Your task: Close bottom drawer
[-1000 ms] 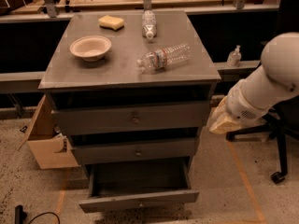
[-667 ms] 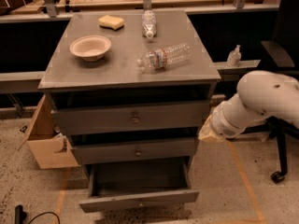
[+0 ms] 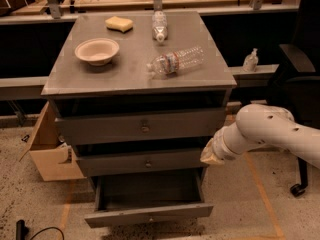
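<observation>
Gripper (image 3: 212, 155) sits at the right-hand edge of the cabinet (image 3: 129, 80), level with the right end of the middle drawer (image 3: 125, 162) and just beside it; contact not resolvable; whether it is open or closed cannot be told, and nothing is seen held in it. White arm (image 3: 272, 131) runs from it up and to the right, out of view at the right edge.

Bottom drawer (image 3: 120, 217) lies below and to the left of the gripper, apart from it; it is pulled well out, its dark interior exposed, its thin front panel the part of the cabinet nearest the camera, with a small knob (image 3: 150, 219) at centre; top drawer (image 3: 115, 129) stands slightly out above.

Against 1.0 s ago: the gripper has come down and leftward, from off the top drawer's right end to the middle drawer's level; the arm's bulky joint has dropped from the upper right; the bottom drawer is as far out as before.

On the cabinet top: a bowl (image 3: 97, 50), a sponge (image 3: 119, 24), a clear bottle (image 3: 175, 61) on its side, a second bottle (image 3: 159, 25) at the back; a cardboard box (image 3: 49, 151) on the floor at left.
</observation>
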`<state>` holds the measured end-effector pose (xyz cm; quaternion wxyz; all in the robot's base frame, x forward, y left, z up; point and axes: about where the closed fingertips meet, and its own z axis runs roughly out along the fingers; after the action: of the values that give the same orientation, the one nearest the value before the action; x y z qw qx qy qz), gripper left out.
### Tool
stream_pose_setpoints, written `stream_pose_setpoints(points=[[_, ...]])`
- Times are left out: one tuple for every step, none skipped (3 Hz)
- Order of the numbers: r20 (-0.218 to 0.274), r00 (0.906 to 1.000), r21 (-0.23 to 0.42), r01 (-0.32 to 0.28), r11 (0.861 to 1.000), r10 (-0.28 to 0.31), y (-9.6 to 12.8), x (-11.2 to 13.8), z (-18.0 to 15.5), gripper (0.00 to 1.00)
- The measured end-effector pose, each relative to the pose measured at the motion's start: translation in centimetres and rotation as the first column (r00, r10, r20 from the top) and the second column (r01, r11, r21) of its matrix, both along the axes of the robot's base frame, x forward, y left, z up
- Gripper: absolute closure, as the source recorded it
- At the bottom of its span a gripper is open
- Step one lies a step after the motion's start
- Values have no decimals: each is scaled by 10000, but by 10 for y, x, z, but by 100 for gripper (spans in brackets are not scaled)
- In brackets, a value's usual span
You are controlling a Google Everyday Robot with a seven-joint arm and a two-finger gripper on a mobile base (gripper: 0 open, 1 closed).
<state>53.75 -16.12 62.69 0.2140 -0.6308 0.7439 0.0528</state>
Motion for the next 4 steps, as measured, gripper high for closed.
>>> stream_pose_setpoints(points=[[-4,10000,-37,14,10000,-14,1,-1,-2,53],[-357,9990,327,-265,9991,277,16,-12,-53,31],[-954,9930,1225,-571,9908,691,39,-32,-156,1],[-979,9926,1257,-589,9903,715,50,-37,-210,0]])
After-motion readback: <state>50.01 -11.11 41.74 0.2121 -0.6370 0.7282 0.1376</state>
